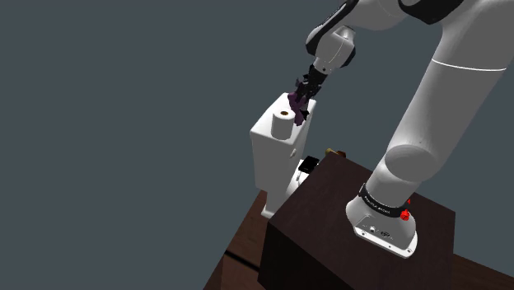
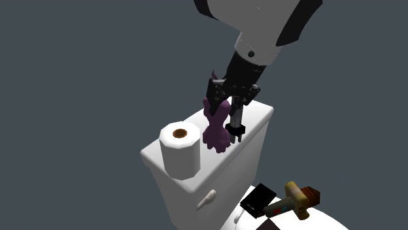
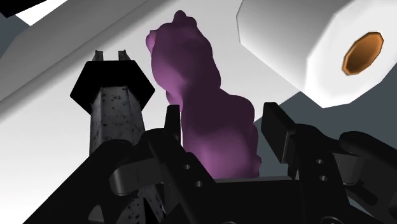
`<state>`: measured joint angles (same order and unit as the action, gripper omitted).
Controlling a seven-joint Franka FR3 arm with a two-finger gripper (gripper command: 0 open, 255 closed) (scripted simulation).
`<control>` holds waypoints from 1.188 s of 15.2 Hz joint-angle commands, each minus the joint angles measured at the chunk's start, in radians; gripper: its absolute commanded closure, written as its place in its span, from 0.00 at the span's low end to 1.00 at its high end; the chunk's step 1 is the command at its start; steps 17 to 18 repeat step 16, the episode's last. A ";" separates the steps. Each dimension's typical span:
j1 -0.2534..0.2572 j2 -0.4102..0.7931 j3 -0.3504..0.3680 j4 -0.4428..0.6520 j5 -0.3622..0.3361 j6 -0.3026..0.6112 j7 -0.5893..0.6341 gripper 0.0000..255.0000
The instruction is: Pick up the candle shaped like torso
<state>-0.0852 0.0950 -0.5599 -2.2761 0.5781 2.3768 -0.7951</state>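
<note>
Candle (image 3: 203, 108) — the purple torso — stands on the tank lid (image 2: 256, 119) between my parted jaws, not yet clasped — closing and lifting remain, I judge.

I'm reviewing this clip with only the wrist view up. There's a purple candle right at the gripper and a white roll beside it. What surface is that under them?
Observer: It's the flat lid of a white toilet tank. The paper roll stands on it, and the candle is beside the roll.
Operator: How does the gripper come at the candle?
Observer: The gripper reaches down on it from above, its wrist leaning toward the second exterior view's upper right.
Operator: Is there anything else nearby?
Observer: Lower down, in front of the tank, lie a flat black thing and a tan-and-brown thing.
</note>
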 commanded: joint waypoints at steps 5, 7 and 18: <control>0.005 -0.058 -0.009 0.016 -0.074 -0.047 0.067 1.00; 0.005 -0.077 -0.011 0.023 -0.098 -0.066 0.090 1.00; 0.004 -0.139 -0.011 0.060 -0.173 -0.138 0.163 1.00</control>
